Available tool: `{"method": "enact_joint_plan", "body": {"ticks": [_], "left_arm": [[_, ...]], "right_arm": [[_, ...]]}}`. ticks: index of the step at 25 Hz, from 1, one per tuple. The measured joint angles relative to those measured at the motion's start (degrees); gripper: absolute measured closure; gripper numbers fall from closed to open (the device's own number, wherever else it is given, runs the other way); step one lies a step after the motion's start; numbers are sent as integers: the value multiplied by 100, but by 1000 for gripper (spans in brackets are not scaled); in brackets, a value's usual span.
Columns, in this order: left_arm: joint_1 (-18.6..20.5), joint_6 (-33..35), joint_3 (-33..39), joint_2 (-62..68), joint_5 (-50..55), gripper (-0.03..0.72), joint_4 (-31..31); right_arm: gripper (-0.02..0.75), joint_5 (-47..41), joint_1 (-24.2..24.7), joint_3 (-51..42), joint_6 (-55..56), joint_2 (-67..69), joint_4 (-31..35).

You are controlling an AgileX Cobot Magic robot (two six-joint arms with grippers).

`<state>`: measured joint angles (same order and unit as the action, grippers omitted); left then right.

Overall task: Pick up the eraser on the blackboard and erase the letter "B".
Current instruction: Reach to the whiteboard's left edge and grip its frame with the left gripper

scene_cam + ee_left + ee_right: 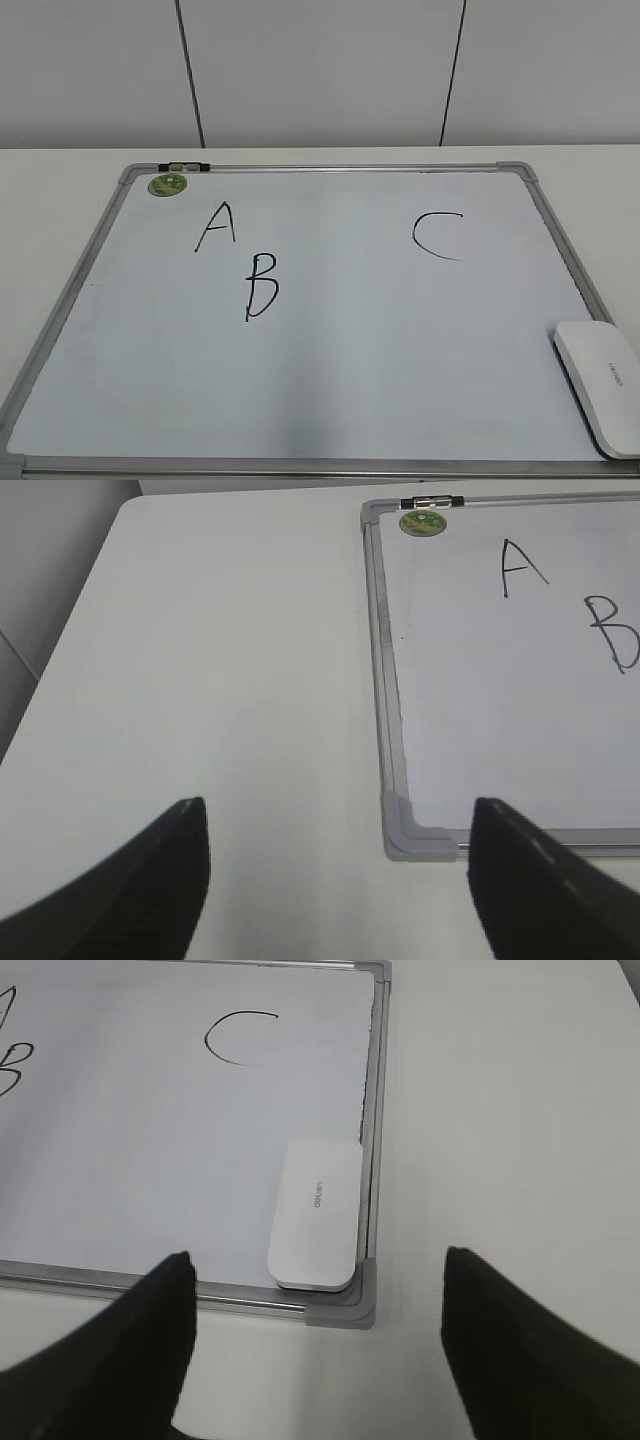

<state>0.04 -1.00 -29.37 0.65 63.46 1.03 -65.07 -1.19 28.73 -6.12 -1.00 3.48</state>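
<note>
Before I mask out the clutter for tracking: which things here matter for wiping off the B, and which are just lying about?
For the job:
eraser
blackboard
letter "B"
right hand, open, nearest the eraser

Just there:
letter "A"
letter "C"
green sticker
left hand, open

The board (pixel 330 340) is smooth and a bit shiny, with a dull silver metal frame (pixel 60 300) and grey plastic corners (pixel 350 1305). The eraser (pixel 315 1215) looks like smooth white plastic — a little glossy. The table (pixel 220 660) is plain white and matt — no shine.
</note>
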Motion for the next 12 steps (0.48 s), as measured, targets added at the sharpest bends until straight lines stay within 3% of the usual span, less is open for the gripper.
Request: {"method": "enact_joint_plan", "body": {"ticks": [12], "left_arm": [[0,0,0,0,0,98,0]], "right_arm": [[151,0,0,0,0,0,0]]}}
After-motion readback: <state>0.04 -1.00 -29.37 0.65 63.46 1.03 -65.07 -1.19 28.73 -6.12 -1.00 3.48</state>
